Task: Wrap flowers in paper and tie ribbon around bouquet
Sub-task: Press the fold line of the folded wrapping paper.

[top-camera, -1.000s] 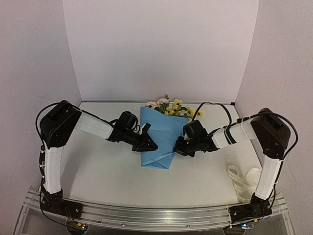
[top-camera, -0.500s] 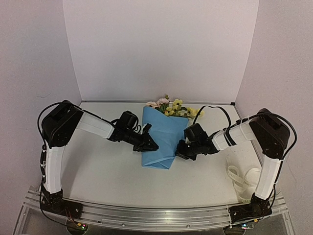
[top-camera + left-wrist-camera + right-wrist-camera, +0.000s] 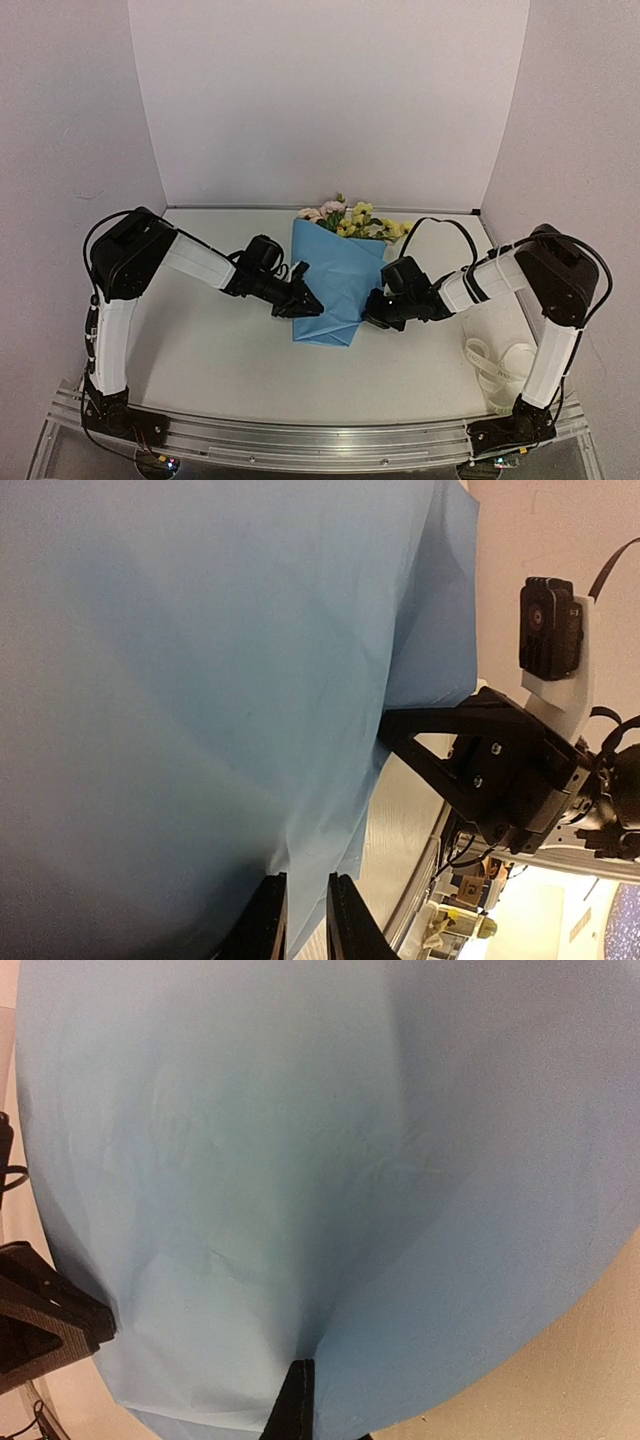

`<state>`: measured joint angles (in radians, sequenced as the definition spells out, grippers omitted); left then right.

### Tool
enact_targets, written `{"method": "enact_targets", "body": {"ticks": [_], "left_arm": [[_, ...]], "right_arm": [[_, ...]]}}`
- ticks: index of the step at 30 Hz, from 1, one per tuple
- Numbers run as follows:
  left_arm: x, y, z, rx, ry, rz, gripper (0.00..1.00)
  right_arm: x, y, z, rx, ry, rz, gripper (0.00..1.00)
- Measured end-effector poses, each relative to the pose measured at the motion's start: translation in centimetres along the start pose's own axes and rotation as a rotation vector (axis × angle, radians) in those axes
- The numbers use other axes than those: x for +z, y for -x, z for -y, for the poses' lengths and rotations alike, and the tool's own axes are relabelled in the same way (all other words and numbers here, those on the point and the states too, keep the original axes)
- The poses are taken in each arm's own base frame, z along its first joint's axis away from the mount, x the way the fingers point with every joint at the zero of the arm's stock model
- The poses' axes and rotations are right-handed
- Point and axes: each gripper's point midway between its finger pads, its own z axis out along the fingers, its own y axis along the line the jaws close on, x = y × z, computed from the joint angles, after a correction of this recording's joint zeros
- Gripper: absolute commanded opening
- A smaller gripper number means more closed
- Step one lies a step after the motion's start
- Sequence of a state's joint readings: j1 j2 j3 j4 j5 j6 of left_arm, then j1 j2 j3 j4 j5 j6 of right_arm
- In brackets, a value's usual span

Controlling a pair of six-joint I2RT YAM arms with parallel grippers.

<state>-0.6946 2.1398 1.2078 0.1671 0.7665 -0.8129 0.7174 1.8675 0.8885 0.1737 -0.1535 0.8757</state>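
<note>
The blue paper [image 3: 332, 285] lies folded into a cone in the middle of the table, and the flowers [image 3: 352, 218], pink and yellow, poke out of its far rim. My left gripper [image 3: 307, 304] holds the cone's left edge; in the left wrist view a paper [image 3: 200, 680] flap runs between its nearly closed fingertips [image 3: 266, 920]. My right gripper [image 3: 372, 309] pinches the right edge, and in the right wrist view the paper [image 3: 320, 1160] puckers at its shut jaws. The cream ribbon [image 3: 500, 366] lies loosely coiled at the near right, apart from both grippers.
White walls close in the table [image 3: 220, 350] at the back and on both sides. In the left wrist view the right gripper [image 3: 480, 770] and its camera sit just beyond the paper's edge. The ribbon lies close to the right arm's base.
Both grippers have drifted a little toward the near edge while holding the paper. The paper's right side has hardly moved, and the cone looks about as wide and upright as before.
</note>
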Motion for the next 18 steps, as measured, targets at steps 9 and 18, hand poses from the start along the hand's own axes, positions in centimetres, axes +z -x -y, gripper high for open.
{"method": "enact_targets", "body": {"ticks": [9, 18], "left_arm": [[0.7, -0.7, -1.1, -0.019, 0.010, -0.016, 0.13], [0.7, -0.7, -1.2, -0.019, 0.013, -0.015, 0.13]], "right_arm": [[-0.5, 0.1, 0.0, -0.008, -0.003, 0.005, 0.27], [-3.6, 0.5, -0.1, -0.013, -0.033, 0.014, 0.37]]}}
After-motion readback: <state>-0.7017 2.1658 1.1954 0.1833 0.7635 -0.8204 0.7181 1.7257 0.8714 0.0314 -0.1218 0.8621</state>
